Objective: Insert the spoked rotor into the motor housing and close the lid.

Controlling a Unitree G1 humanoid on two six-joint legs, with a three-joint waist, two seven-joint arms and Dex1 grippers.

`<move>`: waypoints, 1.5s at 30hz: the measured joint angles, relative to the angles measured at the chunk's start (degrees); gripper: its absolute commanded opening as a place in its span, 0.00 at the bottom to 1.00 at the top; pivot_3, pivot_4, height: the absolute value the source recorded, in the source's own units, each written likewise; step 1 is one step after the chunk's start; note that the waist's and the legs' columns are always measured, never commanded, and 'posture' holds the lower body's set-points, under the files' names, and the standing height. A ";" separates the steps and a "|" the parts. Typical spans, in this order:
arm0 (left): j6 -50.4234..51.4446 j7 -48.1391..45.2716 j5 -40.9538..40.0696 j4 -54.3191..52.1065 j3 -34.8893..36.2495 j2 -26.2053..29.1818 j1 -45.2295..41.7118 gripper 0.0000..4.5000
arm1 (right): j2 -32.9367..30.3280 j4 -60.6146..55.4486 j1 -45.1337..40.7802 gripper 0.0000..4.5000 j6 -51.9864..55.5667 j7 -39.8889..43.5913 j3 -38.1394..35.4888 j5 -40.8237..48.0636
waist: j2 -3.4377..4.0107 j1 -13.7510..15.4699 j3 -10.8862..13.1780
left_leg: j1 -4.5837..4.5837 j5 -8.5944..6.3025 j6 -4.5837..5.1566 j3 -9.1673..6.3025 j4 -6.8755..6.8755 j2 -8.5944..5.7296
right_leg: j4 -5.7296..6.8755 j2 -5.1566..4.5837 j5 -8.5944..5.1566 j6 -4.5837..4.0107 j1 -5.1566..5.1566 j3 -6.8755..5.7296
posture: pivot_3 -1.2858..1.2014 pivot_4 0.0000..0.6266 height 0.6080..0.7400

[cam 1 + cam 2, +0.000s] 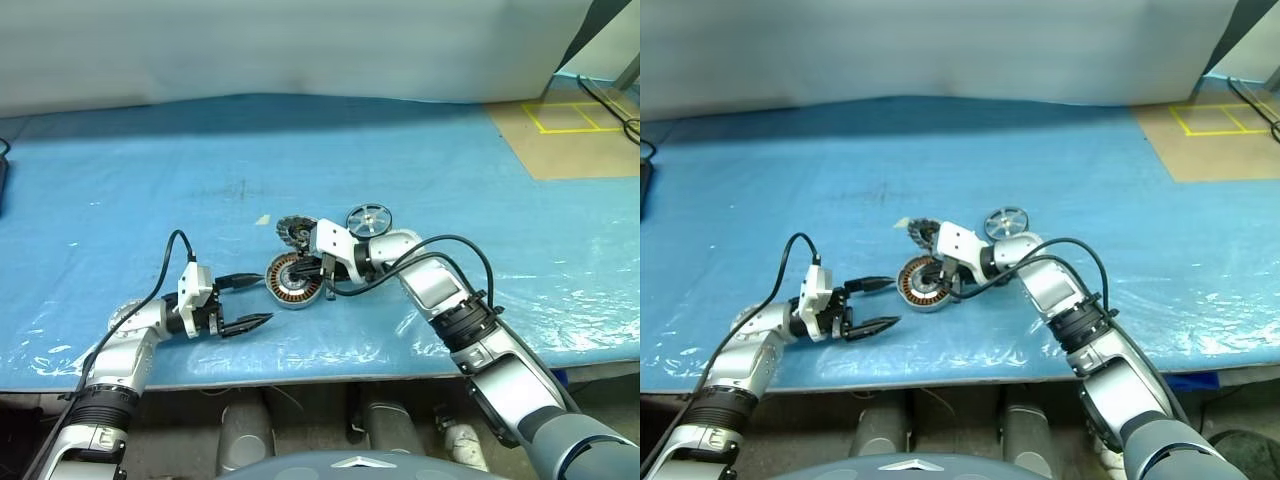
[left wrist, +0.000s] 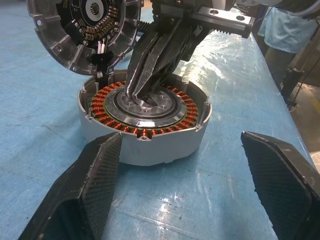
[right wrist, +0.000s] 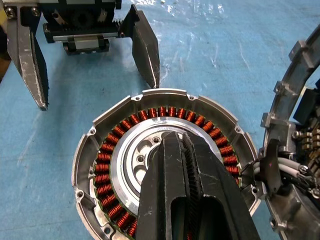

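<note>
Right hand (image 3: 185, 150) shut, tips on housing (image 1: 293, 281) hub, blocking it. Lid (image 2: 82, 30) tilted against housing. Rotor (image 1: 368, 218) beyond right hand on surface (image 1: 150, 180). Left hand (image 1: 248, 301) wide, empty, near housing.

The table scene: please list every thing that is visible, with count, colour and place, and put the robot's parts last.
housing: one, silver with copper windings, on the sheet at the middle, between the two claws.
lid: one, grey, tilted up right behind the housing, joined to it by wires.
rotor: one, shiny silver with spokes, flat on the sheet, behind the right arm, apart from the housing.
sheet: one, blue, covering the table.
patch: one, brown with yellow tape lines, far right on the table.
left claw: one, black fingers, open, just left of the housing, not touching it.
right claw: one, black fingers, shut, tips on the housing's hub.
</note>
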 measured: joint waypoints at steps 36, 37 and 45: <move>0.50 -1.19 -0.22 0.23 0.11 0.29 -2.20 0.89 | -20.54 -5.56 7.11 0.21 9.74 0.74 -15.06 8.79 | 0.00 -0.22 0.00 | -0.03 -0.01 -0.01 0.02 0.01 -0.03 | -0.02 0.04 -0.21 0.34 -0.08 0.08 | 0.52 0.24 1.00; 0.49 -1.42 -0.25 0.37 0.12 0.29 -2.44 0.89 | -20.74 -3.87 5.99 0.28 8.41 0.00 -15.47 8.04 | 0.00 -0.35 0.00 | -0.04 -0.01 -0.02 0.02 0.01 -0.03 | 0.00 0.05 -0.20 0.34 -0.12 0.08 | 0.52 0.24 1.00; 0.84 -1.85 -0.44 0.50 0.11 0.19 -2.63 0.89 | -19.41 8.01 -4.08 0.36 -0.31 -3.45 -15.88 3.86 | 0.00 -0.53 0.00 | -0.10 -0.01 -0.01 0.02 0.02 -0.06 | 0.01 0.04 0.03 -0.05 -0.13 0.09 | 0.52 0.24 1.00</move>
